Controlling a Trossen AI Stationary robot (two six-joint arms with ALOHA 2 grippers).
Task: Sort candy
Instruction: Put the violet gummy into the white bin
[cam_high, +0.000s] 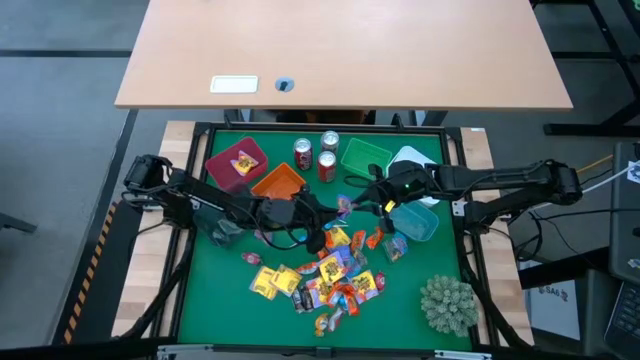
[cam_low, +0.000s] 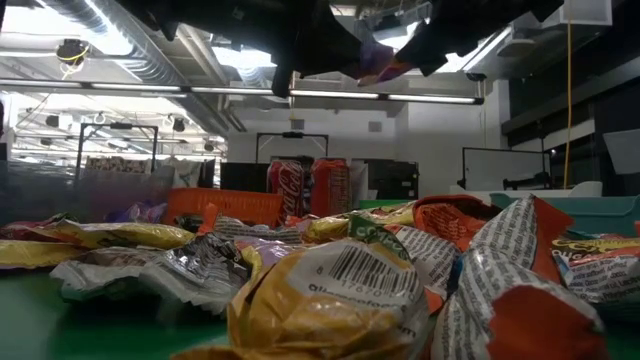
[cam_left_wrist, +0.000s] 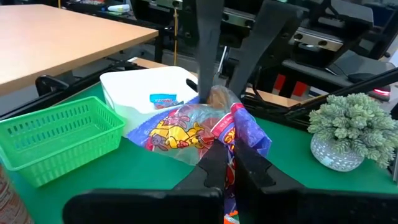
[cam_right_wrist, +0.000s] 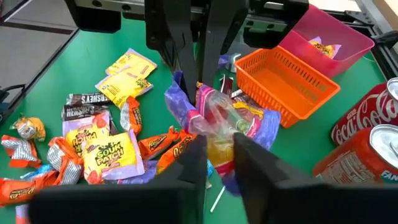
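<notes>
A purple bag of sweets (cam_high: 346, 205) with yellow and red print is up in the air between both grippers, over the green mat above the candy pile (cam_high: 330, 275). My left gripper (cam_high: 325, 212) reaches in from the left and is shut on it. My right gripper (cam_high: 370, 198) comes from the right and is shut on it too. The low view shows the bag (cam_low: 380, 62) high up between the dark arms. The pile of yellow, orange, red and dark wrapped sweets lies flat on the mat. My left gripper (cam_left_wrist: 229, 152) pinches one end of the purple bag (cam_left_wrist: 231, 138) between its two fingers, coming level from the table's left. The bag is lifted clear of the mat. My right gripper (cam_right_wrist: 217, 140) pinches the opposite, crumpled clear-plastic end (cam_right_wrist: 219, 118) between its two fingers, coming slanted downward from the table's right. The bag hangs crumpled between the two holds.
Along the far edge stand a pink bin (cam_high: 237, 160), an orange basket (cam_high: 278, 182), red soda cans (cam_high: 326, 165), a green basket (cam_high: 365, 155) and a white bin (cam_high: 410, 158). A teal bin (cam_high: 415, 222) sits at right. A spiky plant ball (cam_high: 447, 303) stands near right.
</notes>
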